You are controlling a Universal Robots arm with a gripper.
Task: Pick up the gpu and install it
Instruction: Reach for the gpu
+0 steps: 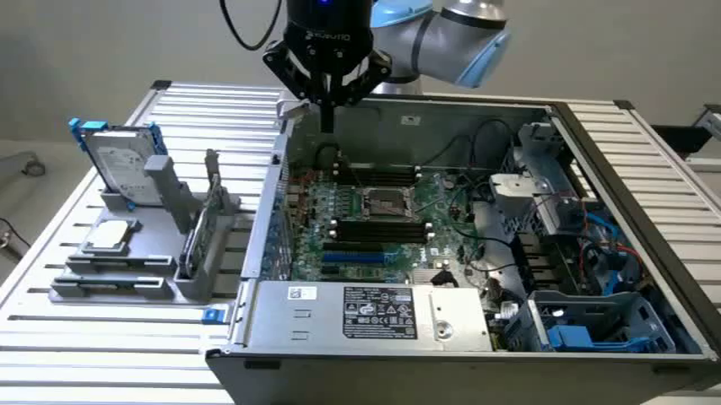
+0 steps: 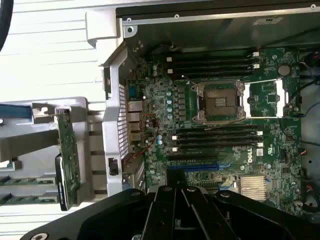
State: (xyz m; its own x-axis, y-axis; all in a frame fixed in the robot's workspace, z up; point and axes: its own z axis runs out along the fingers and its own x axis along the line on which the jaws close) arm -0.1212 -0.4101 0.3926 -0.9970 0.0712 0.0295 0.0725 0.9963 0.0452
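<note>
Claw (image 1: 327, 125) closed above case (image 1: 474, 116), gpu (image 1: 192, 240) upright in rack (image 1: 113, 288)

wall (image 1: 113, 42): plain pale grey, no marks or openings; stands behind the fingers (image 1: 327, 118) and runs past them to both sides.
table (image 1: 101, 354): slatted metal top, silvery white, ribbed along its length; lies below the fingers and reaches well out on both sides of them.
end cap (image 1: 161, 84): small and dark, on the table's far corner, to the exterior view's left of the fingers.
floor (image 1: 29, 198): pale and smooth, beyond the table edge, lower than the fingers, far to the exterior view's left.
light: even and soft, no hard shadows; the slats (image 2: 50, 50) glare white in the wrist view.
</note>
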